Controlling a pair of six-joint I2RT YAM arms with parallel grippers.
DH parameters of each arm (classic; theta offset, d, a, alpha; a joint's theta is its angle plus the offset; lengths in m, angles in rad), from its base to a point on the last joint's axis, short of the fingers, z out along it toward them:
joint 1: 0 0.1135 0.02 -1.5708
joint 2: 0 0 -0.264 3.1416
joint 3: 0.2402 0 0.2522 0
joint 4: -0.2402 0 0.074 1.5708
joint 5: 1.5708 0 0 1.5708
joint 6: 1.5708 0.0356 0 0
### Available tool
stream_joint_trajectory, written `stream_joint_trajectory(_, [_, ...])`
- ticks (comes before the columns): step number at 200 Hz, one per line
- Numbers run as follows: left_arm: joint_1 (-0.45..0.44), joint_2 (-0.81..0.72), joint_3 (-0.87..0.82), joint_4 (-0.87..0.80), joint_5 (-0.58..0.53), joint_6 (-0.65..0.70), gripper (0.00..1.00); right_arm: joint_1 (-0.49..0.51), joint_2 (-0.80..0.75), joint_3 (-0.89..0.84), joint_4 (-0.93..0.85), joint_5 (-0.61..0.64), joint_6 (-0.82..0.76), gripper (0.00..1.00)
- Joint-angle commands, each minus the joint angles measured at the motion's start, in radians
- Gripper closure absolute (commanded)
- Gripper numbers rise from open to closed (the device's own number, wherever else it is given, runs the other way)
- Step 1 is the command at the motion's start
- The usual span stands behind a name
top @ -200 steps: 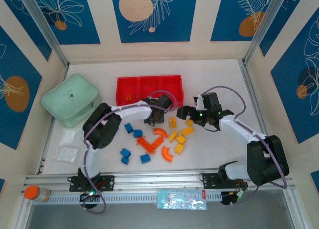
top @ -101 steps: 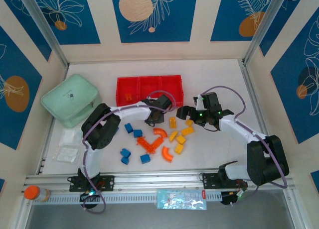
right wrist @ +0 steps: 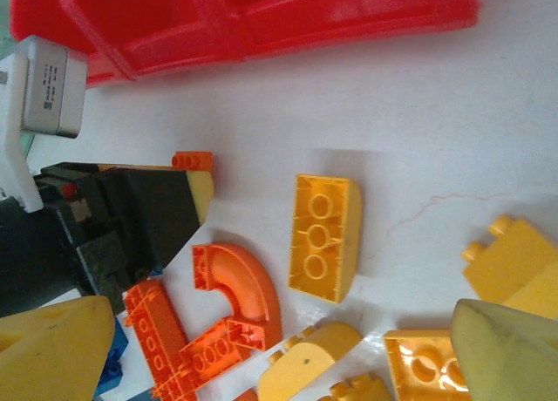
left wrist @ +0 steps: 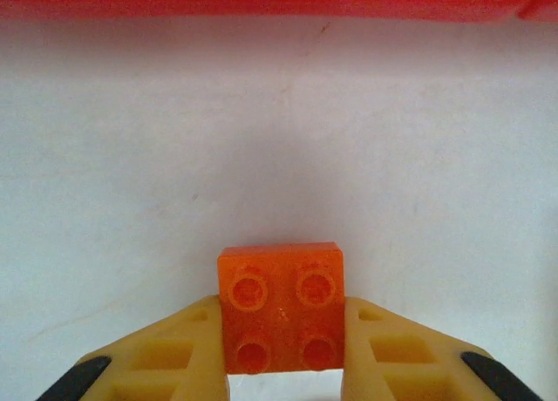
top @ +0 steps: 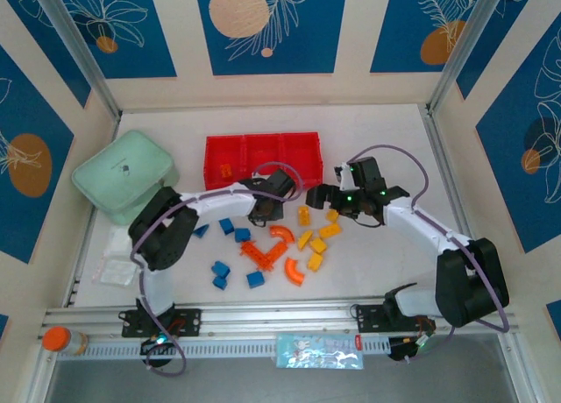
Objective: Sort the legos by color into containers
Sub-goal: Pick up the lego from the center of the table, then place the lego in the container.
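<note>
1. L gripper (top: 260, 212): you are seeing it hanging low over the table (top: 386, 123), just in front of the red tray (top: 263, 137), on the near side of the middle compt. Its jaws are pinching a small orange brick (left wrist: 281, 307), a square piece w/ four studs facing the wrist cam. The yellow fingers (left wrist: 166, 359) are pressing on the brick's two side faces. The brick is sitting at the fingertips, apart from the tray wall, which is running along the top of the L wrist view. You cannot tell whether the brick is touching the table or hanging just clear of it.

2. R gripper (top: 354, 201): you are seeing it hovering over the yellow pieces, R of ctr. Its jaws are standing spread wide and gripping nothing. In the R wrist view its fingers (right wrist: 52, 353) are showing at the two bottom corners, w/ a long yellow brick (right wrist: 324, 235) lying flat on the table ahead of them and an orange arch (right wrist: 240, 283) lying just beside that brick.

3. Tray: its three compts are lying in a row at the far side of the work area. One small orange piece (top: 226, 169) is lying in the L compt.

4. Loose pieces: these are lying on the table in front of the tray, btwn the two arms. Blue bricks (top: 219, 268) are lying to the L, orange pieces (top: 261, 254) in the ctr, yellow bricks (top: 316, 245) to the R.

5. A mint green case (top: 123, 175) is sitting L of the tray, apart from it.
</note>
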State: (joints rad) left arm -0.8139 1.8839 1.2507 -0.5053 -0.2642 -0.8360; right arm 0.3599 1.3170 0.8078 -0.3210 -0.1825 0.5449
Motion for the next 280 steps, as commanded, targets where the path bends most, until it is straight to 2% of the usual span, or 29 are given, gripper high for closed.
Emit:
stream_joint_trajectory(1, [0.015, -0.13, -0.048, 0.0, 0.018, 0.04, 0.73, 0.044, 0.022, 0.061, -0.059, 0.003, -0.03, 0.01])
stream_joint_trajectory(32, [0.066, -0.246, -0.089, -0.018, 0.031, 0.088, 0.74, 0.119, 0.06, 0.115, -0.05, 0.019, 0.004, 0.01])
stream_joint_trajectory(61, [0.163, -0.274, -0.047, -0.042, 0.037, 0.185, 0.75, 0.163, 0.084, 0.131, 0.006, 0.047, 0.046, 0.01])
stream_joint_trajectory(92, [0.258, -0.182, 0.065, -0.062, 0.058, 0.285, 0.75, 0.171, 0.106, 0.141, 0.046, 0.07, 0.069, 0.01])
stream_joint_trajectory(112, [0.317, -0.096, 0.16, -0.112, 0.049, 0.3, 0.76, 0.171, 0.119, 0.156, 0.046, 0.084, 0.067, 0.01])
stream_joint_trajectory(144, [0.386, -0.013, 0.232, -0.066, 0.057, 0.332, 0.75, 0.171, 0.131, 0.174, 0.054, 0.085, 0.064, 0.01])
stream_joint_trajectory(164, [0.414, 0.078, 0.329, -0.106, 0.048, 0.351, 0.74, 0.171, 0.14, 0.184, 0.054, 0.086, 0.061, 0.01])
stream_joint_trajectory(192, [0.44, 0.179, 0.448, -0.158, 0.022, 0.367, 0.7, 0.169, 0.149, 0.201, 0.051, 0.083, 0.06, 0.01])
stream_joint_trajectory(206, [0.446, 0.194, 0.475, -0.157, 0.023, 0.379, 0.57, 0.168, 0.149, 0.211, 0.044, 0.084, 0.055, 0.01])
stream_joint_trajectory(232, [0.448, 0.196, 0.505, -0.173, 0.008, 0.394, 0.47, 0.162, 0.138, 0.218, 0.028, 0.083, 0.046, 0.01])
stream_joint_trajectory(253, [0.448, 0.165, 0.497, -0.179, 0.035, 0.395, 0.45, 0.156, 0.121, 0.211, 0.018, 0.081, 0.039, 0.01])
stream_joint_trajectory(280, [0.443, 0.075, 0.41, -0.135, 0.128, 0.383, 0.44, 0.145, 0.102, 0.2, -0.01, 0.078, 0.022, 0.01])
